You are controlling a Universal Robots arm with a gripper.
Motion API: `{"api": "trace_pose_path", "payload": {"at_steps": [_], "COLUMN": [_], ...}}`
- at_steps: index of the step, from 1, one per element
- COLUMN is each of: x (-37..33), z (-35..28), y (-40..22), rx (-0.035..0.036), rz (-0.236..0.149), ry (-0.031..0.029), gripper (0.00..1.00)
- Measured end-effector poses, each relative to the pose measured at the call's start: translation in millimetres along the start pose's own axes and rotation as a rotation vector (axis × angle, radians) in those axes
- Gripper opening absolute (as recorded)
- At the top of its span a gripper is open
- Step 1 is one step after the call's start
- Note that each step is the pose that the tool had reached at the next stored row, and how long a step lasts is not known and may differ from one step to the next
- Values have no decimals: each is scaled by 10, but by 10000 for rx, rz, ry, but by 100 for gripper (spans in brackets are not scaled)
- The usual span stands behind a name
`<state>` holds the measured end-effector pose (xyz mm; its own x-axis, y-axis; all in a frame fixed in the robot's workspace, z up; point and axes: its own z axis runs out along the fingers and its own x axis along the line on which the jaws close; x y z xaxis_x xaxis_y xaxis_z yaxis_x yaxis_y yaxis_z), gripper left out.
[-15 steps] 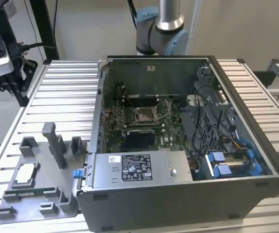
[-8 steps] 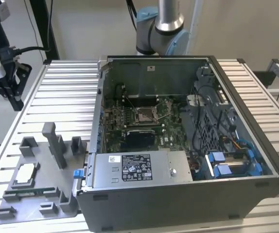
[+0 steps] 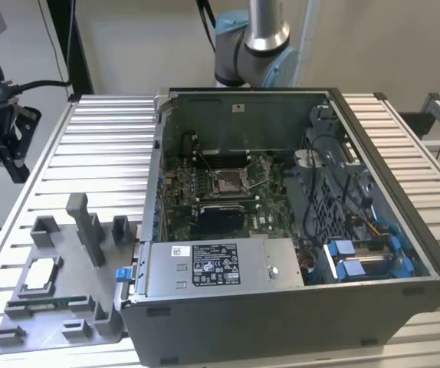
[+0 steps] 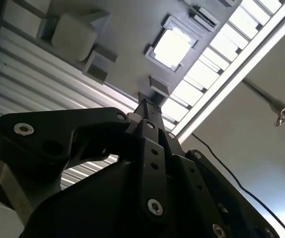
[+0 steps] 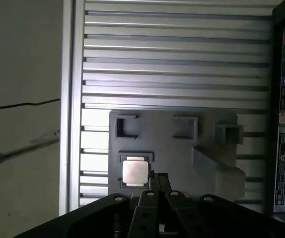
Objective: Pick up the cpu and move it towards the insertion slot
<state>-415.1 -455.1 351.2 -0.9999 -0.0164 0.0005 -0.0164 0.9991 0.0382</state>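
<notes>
Fingers [image 5: 153, 182] together, cpu [image 5: 134, 172] well apart, untouched

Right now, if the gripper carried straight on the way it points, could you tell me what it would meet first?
Most likely the grey tray, on bare plastic just beside the cpu in its recess; the shut gripper lines up there in the first wrist view, though depth is unclear.

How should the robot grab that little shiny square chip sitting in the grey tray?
Probably from straight above, pinching two opposite edges of the cpu. It lies flat, shiny face up, in a shallow pocket of the grey tray, so its thin rim is the likeliest part to grip.
</notes>
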Motion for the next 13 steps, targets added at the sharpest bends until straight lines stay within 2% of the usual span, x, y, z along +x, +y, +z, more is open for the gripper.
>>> {"api": "trace_pose_path", "payload": {"at_steps": [8, 13], "x": [54, 62], "z": [-2, -3], "y": [-120, -175], "rx": [0, 0], "rz": [1, 1], "ry": [0, 0], "gripper": [0, 0]}}
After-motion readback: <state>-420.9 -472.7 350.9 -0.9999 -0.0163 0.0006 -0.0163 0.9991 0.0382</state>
